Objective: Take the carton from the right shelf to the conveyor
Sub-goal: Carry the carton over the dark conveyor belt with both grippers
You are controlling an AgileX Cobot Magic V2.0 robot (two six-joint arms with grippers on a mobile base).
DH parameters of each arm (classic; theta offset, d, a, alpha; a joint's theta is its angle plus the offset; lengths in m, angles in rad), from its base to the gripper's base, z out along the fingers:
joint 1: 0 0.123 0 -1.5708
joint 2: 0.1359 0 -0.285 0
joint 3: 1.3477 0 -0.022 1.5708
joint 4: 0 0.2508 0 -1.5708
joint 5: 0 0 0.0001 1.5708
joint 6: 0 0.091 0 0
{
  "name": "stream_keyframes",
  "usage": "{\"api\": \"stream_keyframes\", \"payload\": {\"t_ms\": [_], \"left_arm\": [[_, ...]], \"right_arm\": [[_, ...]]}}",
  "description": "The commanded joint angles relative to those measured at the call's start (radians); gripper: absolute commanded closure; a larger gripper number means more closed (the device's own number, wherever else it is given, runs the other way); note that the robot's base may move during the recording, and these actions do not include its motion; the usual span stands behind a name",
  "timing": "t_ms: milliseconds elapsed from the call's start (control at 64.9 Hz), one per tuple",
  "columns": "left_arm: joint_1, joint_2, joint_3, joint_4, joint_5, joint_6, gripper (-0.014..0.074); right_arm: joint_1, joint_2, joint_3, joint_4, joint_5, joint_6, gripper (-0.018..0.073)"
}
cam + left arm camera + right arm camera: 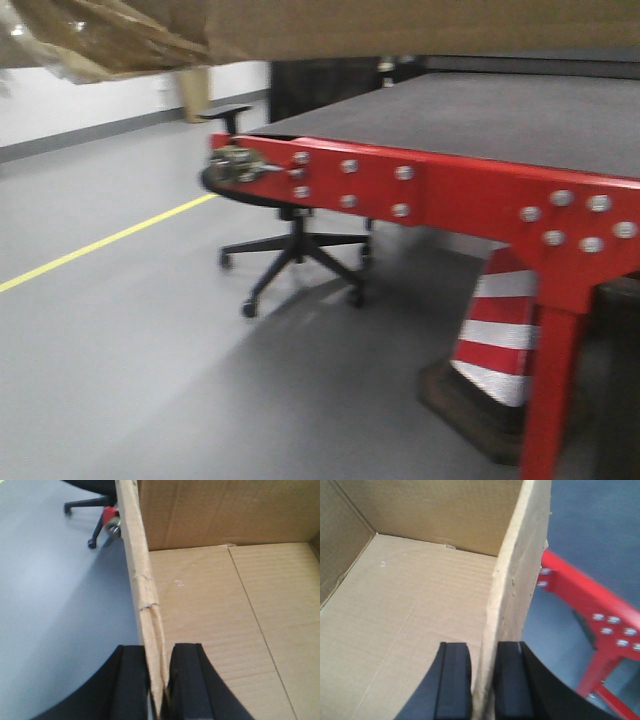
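Empty open carton is hanging along the front view's top edge, conveyor at centre right. Left gripper and right gripper are pinching opposite walls. The cardboard is probably light and bendy.

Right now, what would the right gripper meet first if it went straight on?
The carton: its side wall is already between the fingers of the right gripper, which would likely slide deeper onto it.
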Motion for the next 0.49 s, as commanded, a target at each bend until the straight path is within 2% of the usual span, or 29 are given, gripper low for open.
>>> {"api": "stream_keyframes", "payload": {"t_ms": [0,170,478], "left_arm": [[0.013,-0.01,-0.005,0.232,-0.017,0.011,0.0612],[0.013,-0.01,-0.005,0.318,-0.017,0.011,0.0612],[0.013,-0.01,-0.005,0.39,-0.017,0.011,0.0612]], "right_arm": [[-0.009,-0.029,-0.005,-0.08,0.009,-0.017,0.0629],[-0.009,-0.029,-0.005,-0.08,0.009,-0.017,0.0629],[-0.009,-0.029,-0.005,-0.08,0.009,-0.017,0.0629]]}}
